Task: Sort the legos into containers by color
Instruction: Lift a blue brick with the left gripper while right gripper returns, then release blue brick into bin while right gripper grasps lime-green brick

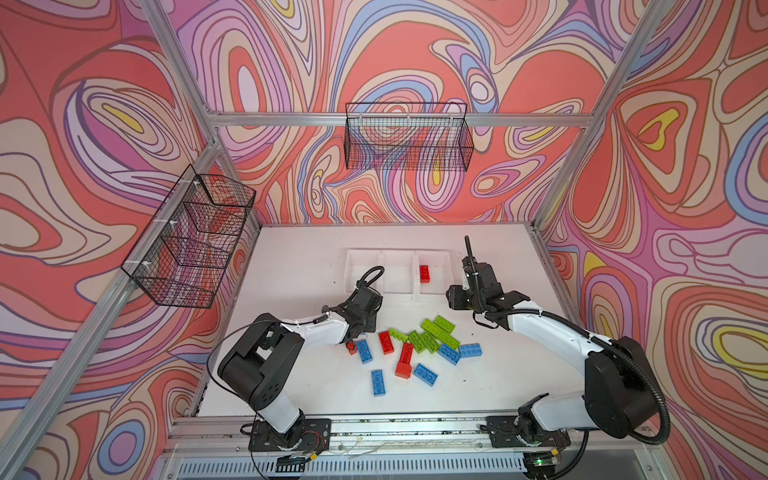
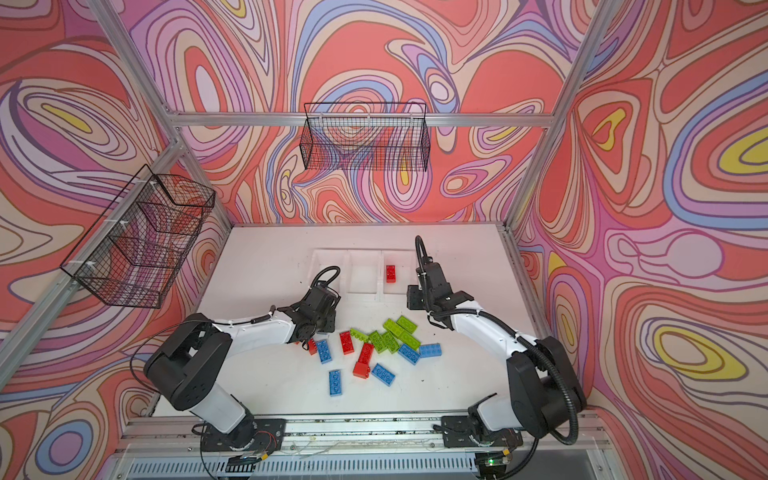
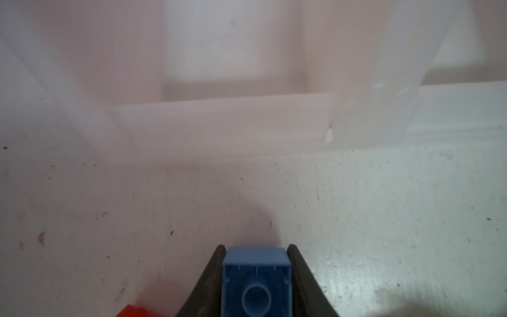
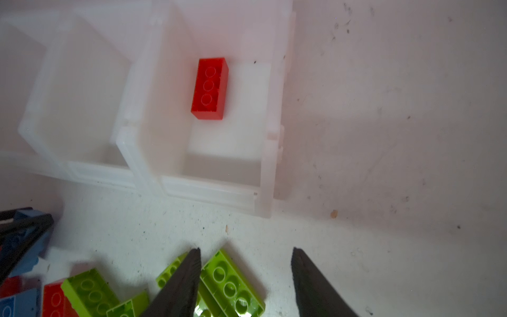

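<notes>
Plainly, the left fingers [image 3: 208,288], dark matte wedges, pinch a blue rectangular plastic brick [image 3: 256,288] by its long sides. The left wrist view shows the brick's hollow underside with a round tube inside. Beyond it are the white, speckled and scuffed desk [image 3: 384,205] and the three milky translucent plastic bins joined in a row [image 3: 225,120]. Both top views hide that grip beneath the wrist housing. A blurred red corner [image 3: 134,311] beside these fingers is probably another brick. The right fingers [image 4: 181,285] stand spread with nothing between them, above glossy lime green bricks [image 4: 233,285] that show rows of rings. Only the right wrist view gives this detail. One red brick [image 4: 210,88], also marked by three rings, lies flat in the bin at the right end of the row, as both top views confirm. The loose bricks [image 1: 406,353], red, blue and lime, lie scattered on the desk between the arms, with the green ones heaped and touching.
</notes>
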